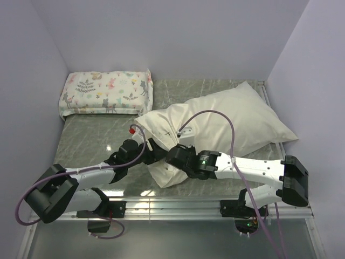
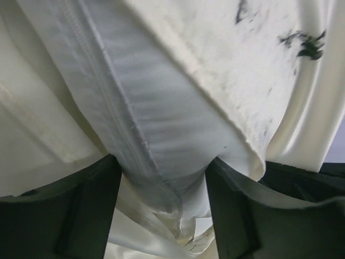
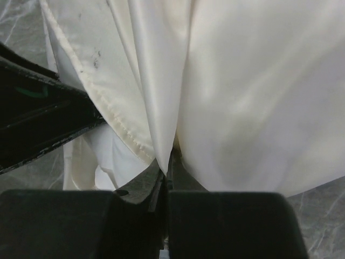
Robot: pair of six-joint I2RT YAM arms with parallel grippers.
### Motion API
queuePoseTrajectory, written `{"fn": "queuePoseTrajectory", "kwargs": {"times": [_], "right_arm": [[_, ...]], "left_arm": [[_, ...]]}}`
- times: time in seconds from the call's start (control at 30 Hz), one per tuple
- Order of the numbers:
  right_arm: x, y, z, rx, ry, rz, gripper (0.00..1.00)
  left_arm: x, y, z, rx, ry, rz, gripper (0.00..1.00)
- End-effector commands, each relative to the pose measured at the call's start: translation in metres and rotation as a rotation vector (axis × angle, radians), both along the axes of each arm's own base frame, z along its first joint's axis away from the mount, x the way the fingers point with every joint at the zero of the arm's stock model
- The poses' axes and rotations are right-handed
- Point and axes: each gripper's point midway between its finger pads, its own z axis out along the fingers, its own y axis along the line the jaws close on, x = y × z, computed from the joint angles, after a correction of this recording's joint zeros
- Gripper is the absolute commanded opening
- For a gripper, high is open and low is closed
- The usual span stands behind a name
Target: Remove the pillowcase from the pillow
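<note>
The cream pillowcase (image 1: 232,121) covers the big pillow, which lies slanted from the table's middle to the right. At its near left end both grippers meet. In the left wrist view the white pillow (image 2: 161,124) corner, with its seam, bulges out of the cream pillowcase (image 2: 215,65) hem. My left gripper (image 2: 161,164) is closing on that corner, its dark fingers (image 2: 81,210) pressed on either side. My right gripper (image 3: 164,170) is shut on a fold of the pillowcase (image 3: 242,97). From above, the left gripper (image 1: 152,149) and right gripper (image 1: 173,155) sit side by side.
A small floral animal-print pillow (image 1: 108,91) lies against the back wall at the left. The marbled grey table (image 1: 91,135) is walled at the back and both sides. A metal rail (image 1: 178,204) runs along the near edge. Purple cables loop over both arms.
</note>
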Motion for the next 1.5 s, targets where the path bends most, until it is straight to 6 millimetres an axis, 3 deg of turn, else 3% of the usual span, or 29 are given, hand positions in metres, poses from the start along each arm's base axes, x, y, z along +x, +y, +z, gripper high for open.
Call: {"fn": "queuePoseTrajectory", "kwargs": {"times": [0.0,0.07,0.1,0.13,0.2,0.23,0.33,0.43,0.53,0.63,0.67,0.73,0.77,0.8,0.87,1.17,1.37,1.47], "right_arm": [[-0.012,0.004,-0.019,-0.001,0.041,0.021,0.00],[-0.015,0.004,-0.028,-0.002,0.055,0.023,0.03],[-0.016,0.005,-0.029,-0.001,0.060,0.026,0.07],[-0.017,0.004,-0.031,-0.001,0.061,0.024,0.20],[-0.019,0.005,-0.026,0.015,0.059,0.029,0.36],[-0.022,0.007,-0.023,0.022,0.059,0.041,0.49],[-0.033,0.022,-0.003,0.088,0.054,0.096,0.70],[-0.056,0.051,0.009,0.177,0.085,0.193,0.79],[-0.071,0.061,-0.014,0.159,0.139,0.191,0.81],[-0.075,0.056,-0.041,0.118,0.169,0.160,0.78],[-0.076,0.046,-0.054,0.103,0.185,0.126,0.76],[-0.073,0.028,-0.065,0.079,0.171,0.077,0.53],[-0.070,0.019,-0.063,0.083,0.154,0.038,0.24],[-0.069,0.013,-0.064,0.078,0.146,0.018,0.13],[-0.066,0.003,-0.062,0.081,0.130,-0.020,0.03],[-0.045,-0.057,-0.077,0.051,0.113,-0.170,0.00],[-0.028,-0.074,-0.068,0.084,0.103,-0.226,0.00],[-0.010,-0.093,-0.066,0.062,0.092,-0.284,0.00]], "left_arm": [[0.022,-0.016,0.047,-0.085,-0.135,0.001,0.65],[0.023,-0.018,0.046,-0.072,-0.133,-0.005,0.52],[0.025,-0.019,0.050,-0.071,-0.144,-0.004,0.36],[0.025,-0.020,0.050,-0.065,-0.143,-0.009,0.26],[0.025,-0.021,0.051,-0.057,-0.147,-0.012,0.06],[0.025,-0.022,0.050,-0.053,-0.146,-0.014,0.01],[0.023,-0.023,0.052,-0.044,-0.147,-0.003,0.00],[0.023,-0.024,0.056,-0.027,-0.152,0.013,0.01],[0.025,-0.023,0.068,-0.020,-0.166,0.038,0.01],[0.026,-0.019,0.075,-0.014,-0.159,0.065,0.00],[0.026,-0.017,0.080,-0.015,-0.167,0.071,0.00],[0.027,-0.013,0.084,0.008,-0.156,0.086,0.01],[0.028,-0.012,0.095,0.007,-0.177,0.090,0.00],[0.028,-0.010,0.098,0.012,-0.178,0.098,0.00],[0.027,-0.006,0.100,0.034,-0.170,0.102,0.00],[0.034,0.008,0.134,0.060,-0.191,0.131,0.00],[0.039,0.023,0.150,0.074,-0.191,0.143,0.00],[0.035,0.028,0.157,0.076,-0.191,0.136,0.00]]}}
